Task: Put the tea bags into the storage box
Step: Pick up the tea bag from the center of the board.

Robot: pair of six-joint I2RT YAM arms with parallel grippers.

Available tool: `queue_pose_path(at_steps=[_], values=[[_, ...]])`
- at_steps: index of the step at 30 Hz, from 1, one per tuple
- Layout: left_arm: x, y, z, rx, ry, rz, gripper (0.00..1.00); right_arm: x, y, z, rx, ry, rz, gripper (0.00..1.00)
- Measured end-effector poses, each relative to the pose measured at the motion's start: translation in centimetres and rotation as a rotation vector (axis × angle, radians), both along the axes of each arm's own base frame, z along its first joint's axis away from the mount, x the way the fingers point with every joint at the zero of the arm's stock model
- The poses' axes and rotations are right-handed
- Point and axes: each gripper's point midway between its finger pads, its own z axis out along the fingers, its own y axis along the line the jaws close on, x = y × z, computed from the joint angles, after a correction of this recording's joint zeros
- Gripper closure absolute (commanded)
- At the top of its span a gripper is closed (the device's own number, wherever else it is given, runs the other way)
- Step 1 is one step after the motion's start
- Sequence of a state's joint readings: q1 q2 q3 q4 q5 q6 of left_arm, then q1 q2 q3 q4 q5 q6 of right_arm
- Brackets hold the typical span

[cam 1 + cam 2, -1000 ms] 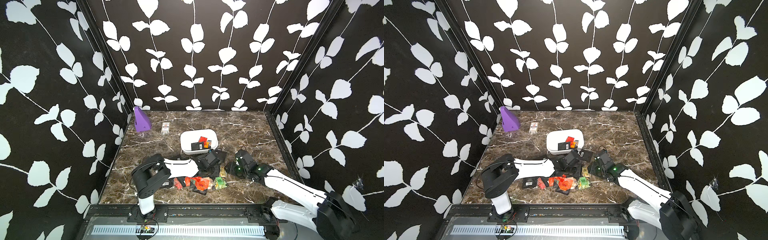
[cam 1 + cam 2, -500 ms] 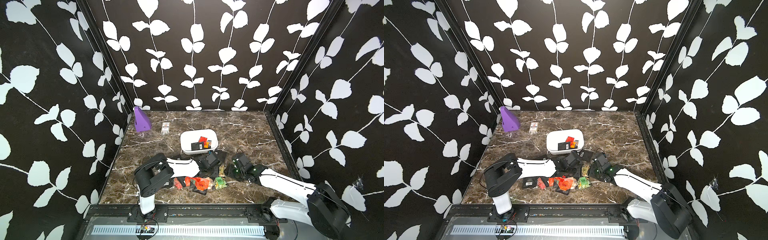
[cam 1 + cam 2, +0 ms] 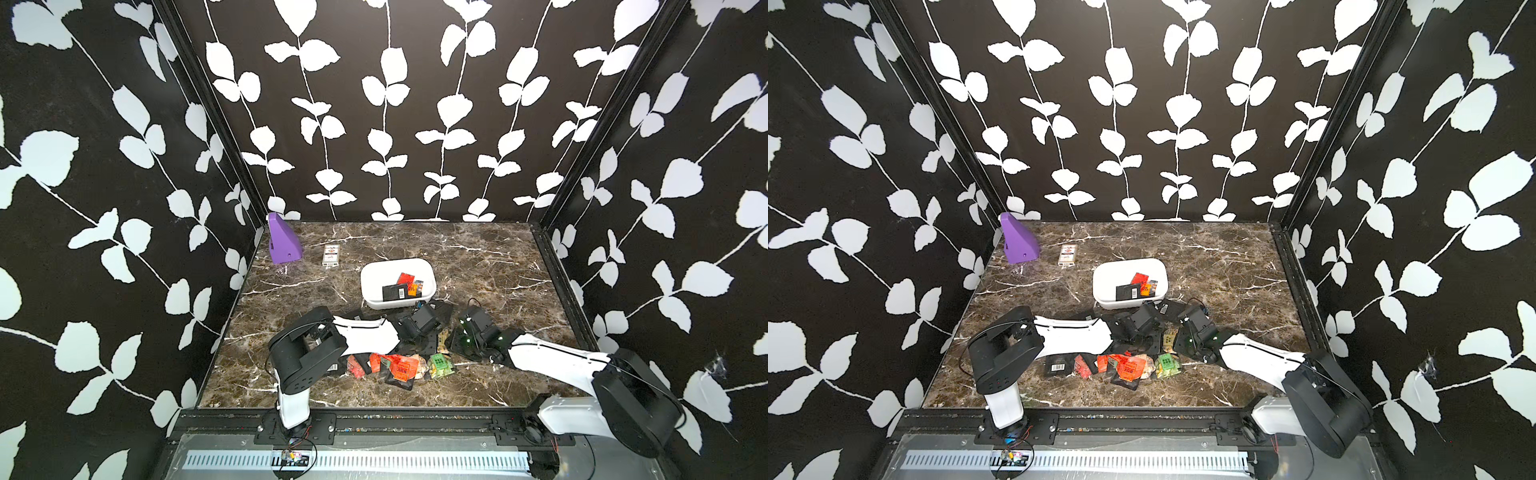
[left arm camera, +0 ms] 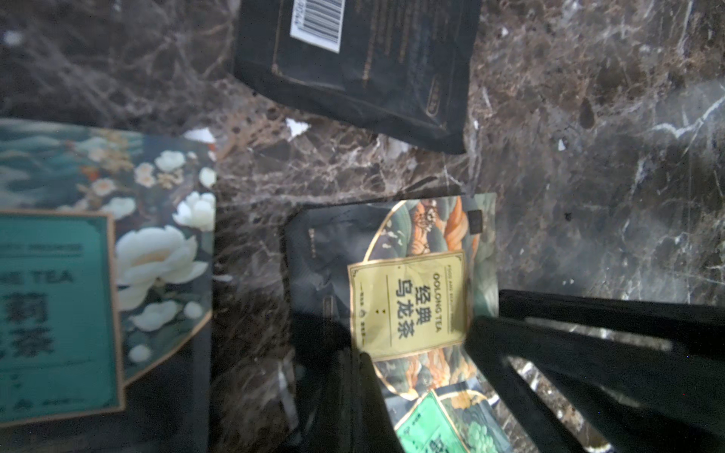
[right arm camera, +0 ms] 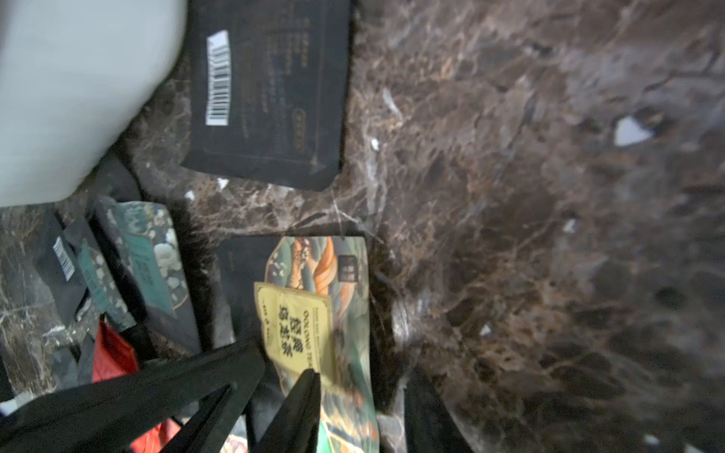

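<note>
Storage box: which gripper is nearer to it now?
Left. The left gripper sits just in front of the storage box; the right gripper lies beyond it, farther away.

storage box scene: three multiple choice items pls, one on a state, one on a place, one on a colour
1. What state is the storage box in?
A) upright, holding a few tea bags
B) empty
C) tipped on its side

2. Where does the purple wedge block stand?
A) inside the storage box
B) at the far left corner of the table
C) at the near right corner

3. What colour is the label on the oolong tea bag?
A) blue
B) white
C) yellow

Answers: A, since black, red and orange sachets lie inside it; B, as it stands by the far left walls in both top views; C, because the left wrist view shows a yellow label.
</note>
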State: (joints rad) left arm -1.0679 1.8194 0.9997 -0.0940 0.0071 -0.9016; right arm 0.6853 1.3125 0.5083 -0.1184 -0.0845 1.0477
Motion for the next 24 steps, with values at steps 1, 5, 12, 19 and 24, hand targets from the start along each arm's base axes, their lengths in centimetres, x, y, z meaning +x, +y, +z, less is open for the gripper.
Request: queue_pose_path(at_steps=[1,5,12,19,24], values=[[0.0,0.0,0.0,0.000,0.000,0.000,1.00,0.1,0.1,0.0,0.002,-0.003,0.001,0.70],[0.0,0.0,0.0,0.000,0.000,0.000,1.00,0.3,0.4,-0.2,0.012,-0.010,-0.001,0.80],[0.0,0.0,0.0,0.001,0.001,0.000,1.00,0.2,0.1,-0.6,0.008,-0.013,-0.020,1.00],[-0.1,0.0,0.6,0.028,0.004,-0.021,1.00,0.0,-0.3,-0.5,-0.016,-0.010,-0.015,1.00],[1.0,-0.9,5.2,0.018,-0.065,-0.054,1.00,-0.5,-1.3,1.9,-0.042,-0.042,-0.005,1.00]])
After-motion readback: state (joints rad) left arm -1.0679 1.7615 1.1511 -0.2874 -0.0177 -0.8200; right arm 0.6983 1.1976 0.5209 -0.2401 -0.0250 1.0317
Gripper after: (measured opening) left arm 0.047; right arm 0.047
